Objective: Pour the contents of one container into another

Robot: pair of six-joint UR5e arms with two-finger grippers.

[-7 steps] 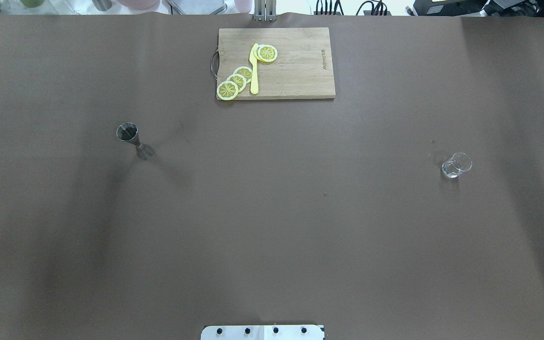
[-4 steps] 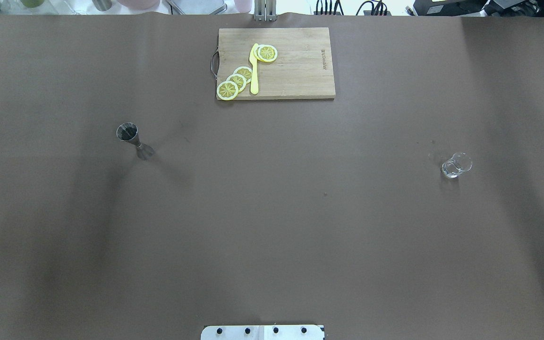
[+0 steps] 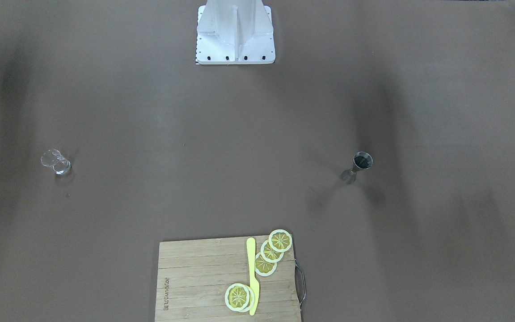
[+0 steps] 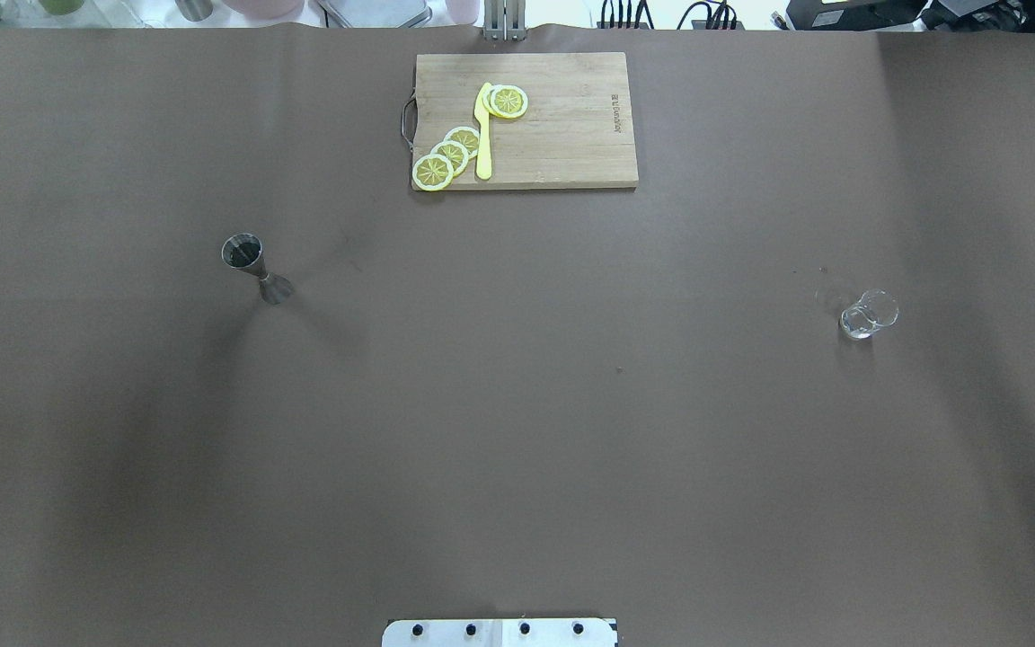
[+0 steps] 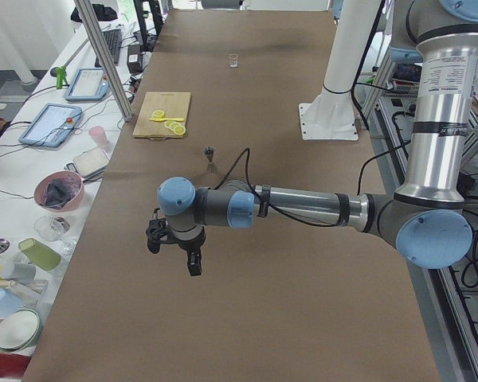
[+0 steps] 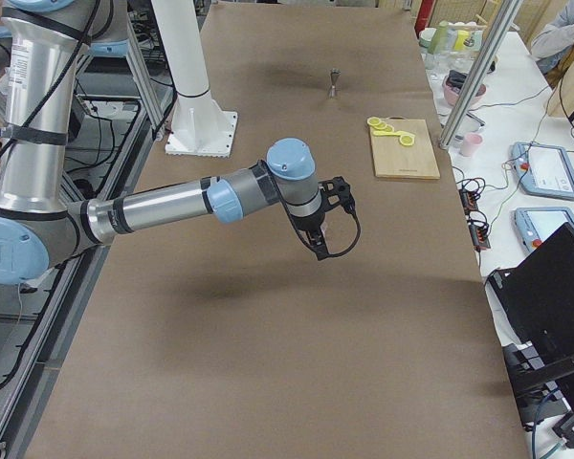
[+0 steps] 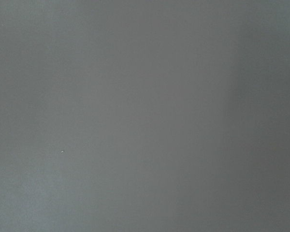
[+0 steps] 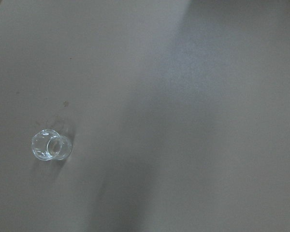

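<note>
Both left hand (image 5: pixel 174 256) and right hand (image 6: pixel 327 229) hover over the counter (image 4: pixel 517 404), both empty, open or closed impossible to tell; jigger (image 4: pixel 255 267) and glass (image 4: pixel 868 314) well apart, cutting board (image 4: pixel 562 126) beyond.

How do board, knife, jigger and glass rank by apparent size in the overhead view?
1. board
2. knife, long but thin
3. jigger and glass: they look much alike, so no ranking between them.

Soft overhead light covers the brown tabletop (image 4: pixel 517 431); broad dim shadows streak its left and right ends; the jigger (image 4: pixel 257 270) casts faint forked shadows; the left wrist view is featureless grey.
</note>
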